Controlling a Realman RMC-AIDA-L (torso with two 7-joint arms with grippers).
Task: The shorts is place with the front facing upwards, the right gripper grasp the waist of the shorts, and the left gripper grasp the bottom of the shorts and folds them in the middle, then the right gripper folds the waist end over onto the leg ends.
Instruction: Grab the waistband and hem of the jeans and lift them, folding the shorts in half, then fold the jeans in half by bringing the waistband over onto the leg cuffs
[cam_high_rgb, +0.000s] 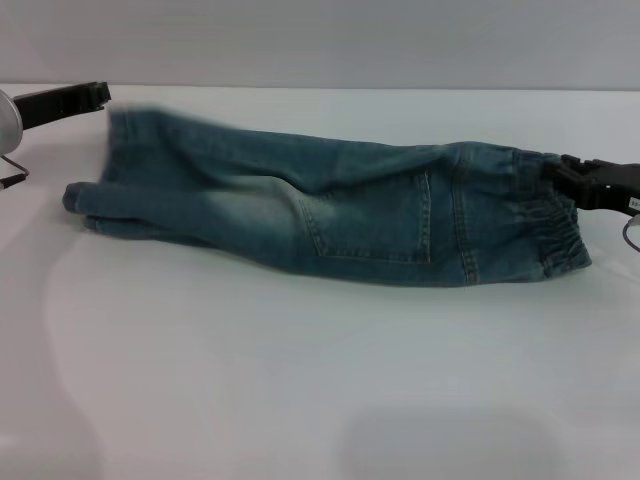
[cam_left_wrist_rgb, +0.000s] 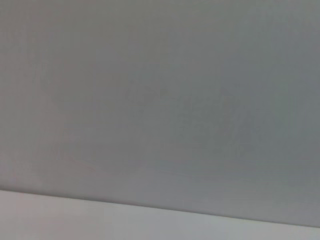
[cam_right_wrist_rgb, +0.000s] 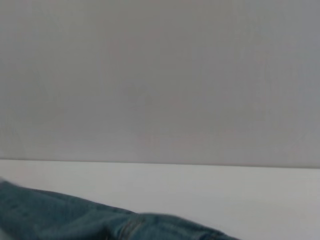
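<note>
Denim shorts (cam_high_rgb: 330, 205) lie folded lengthwise on the white table (cam_high_rgb: 300, 380). Right gripper (cam_high_rgb: 560, 175) clamps the waist (cam_high_rgb: 545, 215); left gripper (cam_high_rgb: 95, 97) nears the leg ends (cam_high_rgb: 105, 180), its grip unclear.

No readable text; only a small white label (cam_high_rgb: 634, 204), its print illegible, by the right gripper (cam_high_rgb: 560, 172).

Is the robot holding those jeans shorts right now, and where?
Yes. The right gripper holds the shorts at the waist; the left gripper is near the leg ends.
</note>
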